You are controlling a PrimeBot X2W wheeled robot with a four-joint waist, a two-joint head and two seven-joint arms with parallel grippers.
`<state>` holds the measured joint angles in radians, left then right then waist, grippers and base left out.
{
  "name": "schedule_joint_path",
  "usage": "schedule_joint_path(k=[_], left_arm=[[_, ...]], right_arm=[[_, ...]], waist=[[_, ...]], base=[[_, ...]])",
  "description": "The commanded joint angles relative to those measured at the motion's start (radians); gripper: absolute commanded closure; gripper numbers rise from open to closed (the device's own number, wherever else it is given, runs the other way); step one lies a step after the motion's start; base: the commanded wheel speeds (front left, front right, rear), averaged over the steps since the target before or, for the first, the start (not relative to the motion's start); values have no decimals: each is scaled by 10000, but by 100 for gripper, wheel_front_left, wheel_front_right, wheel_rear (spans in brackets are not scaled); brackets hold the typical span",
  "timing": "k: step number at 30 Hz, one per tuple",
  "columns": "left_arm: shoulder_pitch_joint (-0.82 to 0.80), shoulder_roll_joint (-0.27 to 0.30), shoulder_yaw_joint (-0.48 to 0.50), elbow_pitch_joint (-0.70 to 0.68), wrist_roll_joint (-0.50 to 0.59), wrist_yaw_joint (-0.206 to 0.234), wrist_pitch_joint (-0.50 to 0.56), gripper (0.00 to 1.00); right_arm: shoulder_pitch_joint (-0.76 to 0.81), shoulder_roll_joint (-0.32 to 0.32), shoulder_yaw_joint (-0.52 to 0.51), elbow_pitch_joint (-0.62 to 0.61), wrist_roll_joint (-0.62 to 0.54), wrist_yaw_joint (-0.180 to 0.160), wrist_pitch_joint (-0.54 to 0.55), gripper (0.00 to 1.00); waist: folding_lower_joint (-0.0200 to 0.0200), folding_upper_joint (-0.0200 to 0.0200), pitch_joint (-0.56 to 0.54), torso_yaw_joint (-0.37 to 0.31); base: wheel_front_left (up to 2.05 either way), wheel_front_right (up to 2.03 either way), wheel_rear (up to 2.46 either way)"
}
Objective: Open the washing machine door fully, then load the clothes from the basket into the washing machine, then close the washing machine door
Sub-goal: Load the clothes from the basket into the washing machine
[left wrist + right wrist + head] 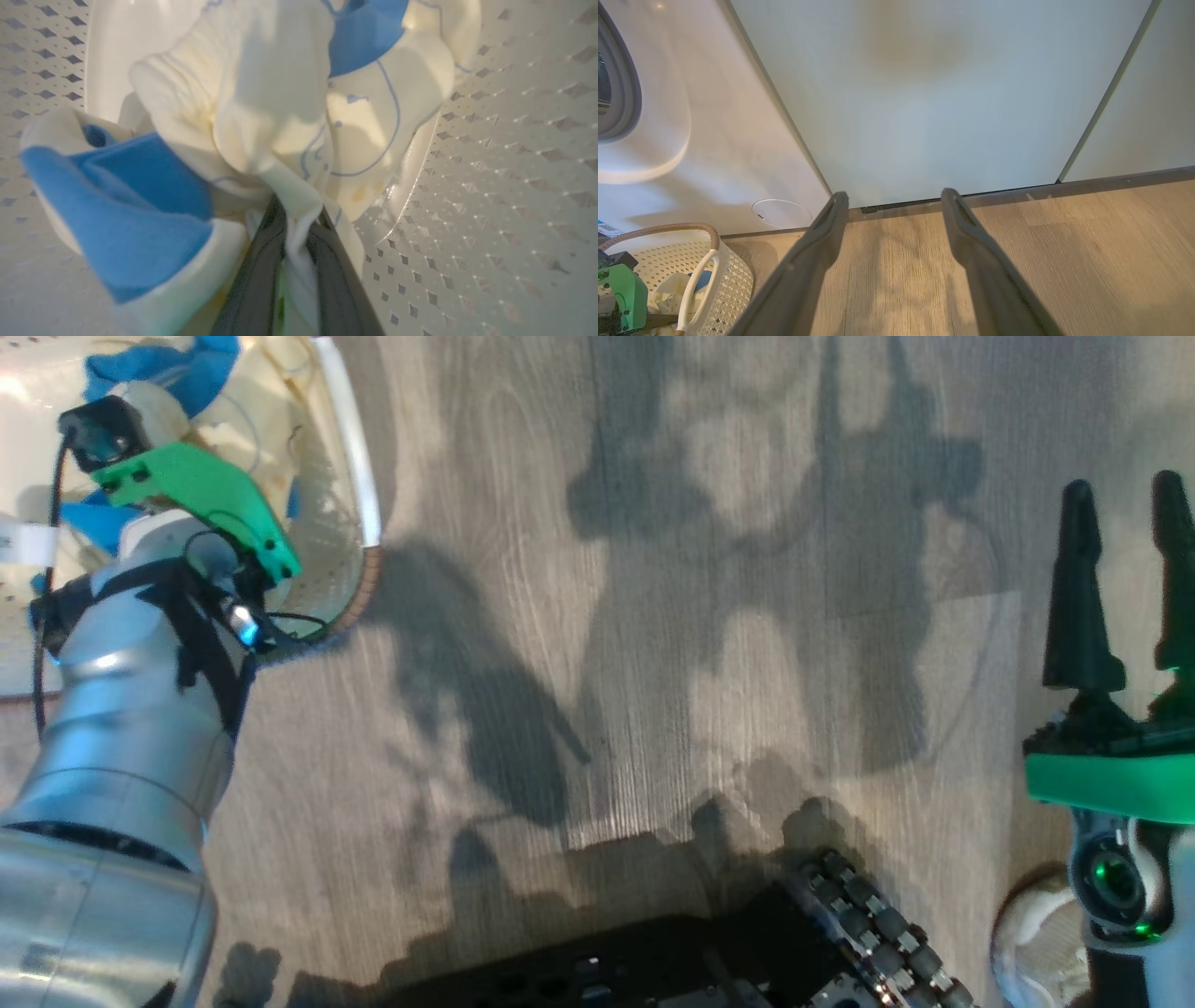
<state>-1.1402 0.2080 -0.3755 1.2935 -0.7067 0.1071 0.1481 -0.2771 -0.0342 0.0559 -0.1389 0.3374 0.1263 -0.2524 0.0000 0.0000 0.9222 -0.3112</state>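
Since the soft cream-white clothes [261,107] with blue patches look light and limp, the left claw [296,219] pinches a bunched fold at its tips inside the perforated cream plastic basket [490,186], the right claw [892,200] spread.

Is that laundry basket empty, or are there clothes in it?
Not empty. Cream-white fabric clothes with blue patches lie inside the perforated cream plastic basket, and the left hand is pinching a fold of them.

Bare floor [709,644] lies open around the right hand [1123,490], a cabinet panel [924,93] ahead, while the clothes [261,102] and the basket [514,163] walls crowd the left hand [299,214].
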Motion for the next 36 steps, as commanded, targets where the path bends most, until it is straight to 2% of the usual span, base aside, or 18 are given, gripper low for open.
schedule_joint_path(k=[1, 12, 16, 23, 27, 31, 36], left_arm=[[275, 285, 54, -58, -4, 42, -157, 100], [678, -262, -140, -115, 114, -281, -2196, 100], [902, -389, -205, -194, 176, -408, -3277, 100], [1381, -465, -270, -783, 429, -294, -4057, 100], [1935, -232, -63, -2269, 882, 40, -4092, 100], [3054, -48, 320, -4249, 1551, 431, -4096, 100], [4553, -14, 733, -6371, 2197, 697, -4097, 100]], right_arm=[[234, -160, 39, -308, 7, 44, -94, 0], [409, -160, -443, -309, -381, 44, -94, 0], [475, -160, -592, -274, -527, 44, -94, 0], [711, -160, -864, -113, -739, 44, -94, 0], [884, -160, -970, -43, -920, 44, -94, 0], [1072, -160, -1002, 55, -1097, 44, -94, 0], [1387, -160, -998, 194, -1296, 44, -94, 0]], waist=[[0, 0, -100, 106], [0, 0, -1300, 954], [0, 0, -1934, 1214], [0, 0, -2897, 1540], [0, 0, -3477, 1693], [0, 0, -4112, 1819], [0, 0, -4938, 2006]], base=[[0, 0, 0], [0, 0, 0], [0, 0, 0], [0, 0, 0], [0, 0, 0], [0, 0, 0], [0, 0, 0]])
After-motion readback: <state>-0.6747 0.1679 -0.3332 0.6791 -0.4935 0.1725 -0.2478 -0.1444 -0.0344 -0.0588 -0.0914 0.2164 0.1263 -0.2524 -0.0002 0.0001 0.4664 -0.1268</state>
